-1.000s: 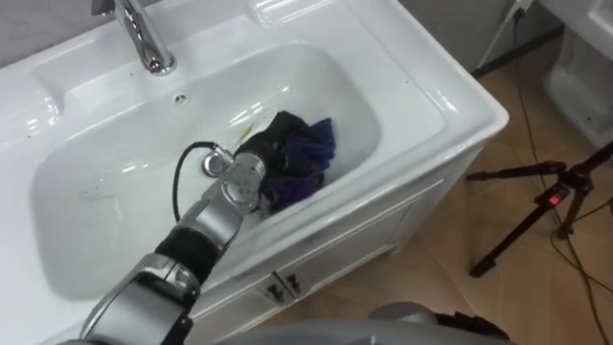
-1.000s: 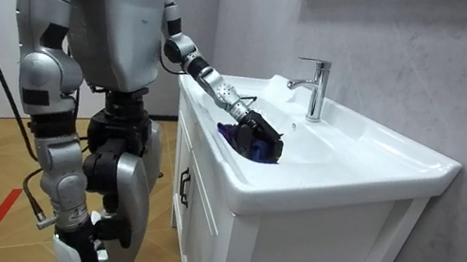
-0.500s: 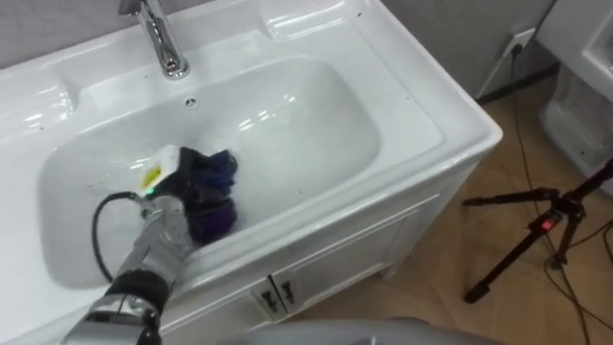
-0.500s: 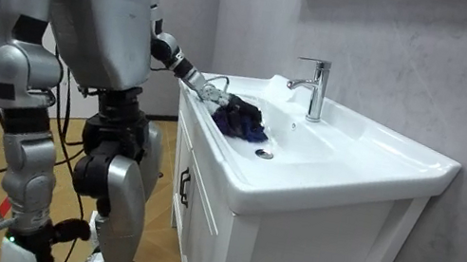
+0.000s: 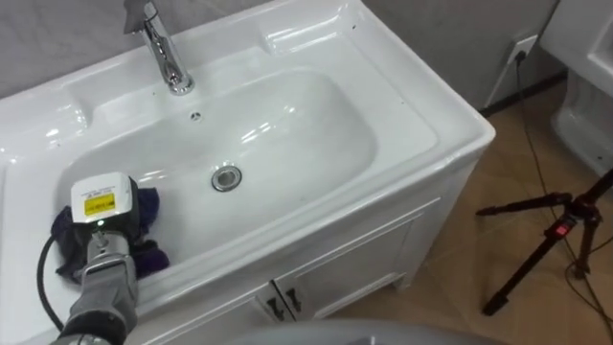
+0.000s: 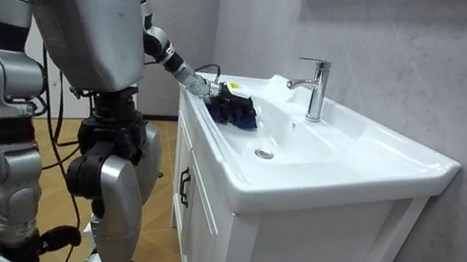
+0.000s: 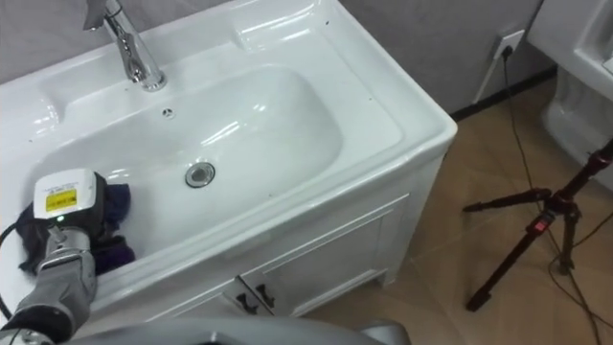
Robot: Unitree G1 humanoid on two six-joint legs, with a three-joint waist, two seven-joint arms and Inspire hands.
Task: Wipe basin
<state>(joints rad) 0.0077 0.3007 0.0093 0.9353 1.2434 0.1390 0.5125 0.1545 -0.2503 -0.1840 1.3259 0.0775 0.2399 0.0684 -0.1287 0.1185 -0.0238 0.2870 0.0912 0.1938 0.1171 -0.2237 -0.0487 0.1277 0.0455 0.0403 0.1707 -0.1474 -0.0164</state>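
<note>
- The left hand [image 5: 100, 203] is seen at the 9 o'clock end of the basin [image 5: 316, 115], set down on the dark blue cloth [image 5: 146, 213]. The cloth is bunched on the bowl's sloping wall there.
- The cloth is found under the hand and spilling out at its 3 o'clock side. Whether the hand is clenched on the cloth or only pressed flat on it cannot be told (its underside is buried in the folds).
- The drain [image 5: 226, 177] lies at about 2 o'clock from the hand, well apart from the cloth. The tap [image 5: 163, 48] is placed at 12 o'clock on the rear of the bench [image 5: 421, 105].
- The basin's long axis is judged to run from 8 o'clock to 2 o'clock in the eye views, so the rest of the bowl stretches away from the hand along that line.
- The coming stroke is judged to be a sweep toward 2 o'clock, past the drain, with the cloth kept beneath the hand.
- The right arm is clearly the nearer one. The right hand [image 6: 51, 236] is hung low at the robot's side (its state cannot be read).
</note>
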